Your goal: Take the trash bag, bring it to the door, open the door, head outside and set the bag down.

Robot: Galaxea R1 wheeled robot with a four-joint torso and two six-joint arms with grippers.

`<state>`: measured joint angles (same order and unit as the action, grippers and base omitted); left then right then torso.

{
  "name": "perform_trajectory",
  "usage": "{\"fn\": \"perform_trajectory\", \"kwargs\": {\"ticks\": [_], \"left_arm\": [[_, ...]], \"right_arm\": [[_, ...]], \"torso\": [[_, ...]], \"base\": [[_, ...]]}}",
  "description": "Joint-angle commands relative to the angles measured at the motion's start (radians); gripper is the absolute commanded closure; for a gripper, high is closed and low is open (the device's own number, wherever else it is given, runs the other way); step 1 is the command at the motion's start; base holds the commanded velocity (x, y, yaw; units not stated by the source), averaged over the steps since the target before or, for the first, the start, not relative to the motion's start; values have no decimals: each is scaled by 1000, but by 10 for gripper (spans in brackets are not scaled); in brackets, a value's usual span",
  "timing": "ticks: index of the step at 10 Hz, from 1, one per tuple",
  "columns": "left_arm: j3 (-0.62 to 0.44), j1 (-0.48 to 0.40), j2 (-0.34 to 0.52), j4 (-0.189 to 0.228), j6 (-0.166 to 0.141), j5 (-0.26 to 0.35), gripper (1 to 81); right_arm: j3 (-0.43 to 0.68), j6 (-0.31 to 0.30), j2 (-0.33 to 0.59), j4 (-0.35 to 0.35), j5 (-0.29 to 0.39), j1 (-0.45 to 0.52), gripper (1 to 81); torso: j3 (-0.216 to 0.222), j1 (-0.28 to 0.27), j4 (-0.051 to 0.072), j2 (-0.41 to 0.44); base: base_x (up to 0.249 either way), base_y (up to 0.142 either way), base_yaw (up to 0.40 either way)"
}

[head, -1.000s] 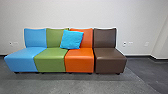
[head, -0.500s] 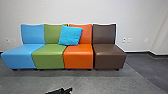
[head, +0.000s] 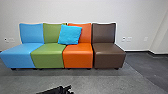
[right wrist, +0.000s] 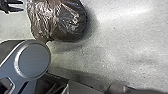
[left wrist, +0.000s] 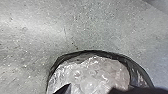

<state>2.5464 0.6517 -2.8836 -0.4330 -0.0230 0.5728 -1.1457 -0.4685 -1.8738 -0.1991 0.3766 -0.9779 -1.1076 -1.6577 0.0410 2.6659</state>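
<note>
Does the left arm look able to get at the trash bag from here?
Probably yes: the left gripper appears close to the trash bag, and I see nothing between them in the right wrist view.

Blue seat (head: 17, 56), green seat (head: 47, 56), orange seat (head: 78, 56), brown seat (head: 108, 56). Pillow (head: 70, 34): turquoise. Floor (right wrist: 130, 42): grey, speckled. Trash bag (right wrist: 57, 20): brownish, pale-streaked.

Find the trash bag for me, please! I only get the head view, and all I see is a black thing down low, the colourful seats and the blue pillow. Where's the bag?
Observer: The right wrist view has it: the trash bag looks to be down on the grey floor.

Operator: Ooh, what does it look like from close up?

Observer: In the left wrist view, pale, crumpled, shiny plastic shows inside a dark, curved edge.
</note>
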Motion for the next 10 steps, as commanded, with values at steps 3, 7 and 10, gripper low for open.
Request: {"fn": "perform_trajectory", "kwargs": {"ticks": [3,7,10], "left_arm": [[97,-146,-102,-12,3,50,10],[112,-111,-108,-13,14,-13,10],[112,-33,-134,-23,8,-96,10]], "right_arm": [[5,-2,16,15,41,76,10],[-6,-13,-6,12,54,76,10],[-11,-13,-7,15,54,76,10]], "torso": [[-144,0,-45,0],[-148,-1,-34,0],[-151,-1,-34,0]], "base": [[0,0,0],[0,0,0],[0,0,0]]}}
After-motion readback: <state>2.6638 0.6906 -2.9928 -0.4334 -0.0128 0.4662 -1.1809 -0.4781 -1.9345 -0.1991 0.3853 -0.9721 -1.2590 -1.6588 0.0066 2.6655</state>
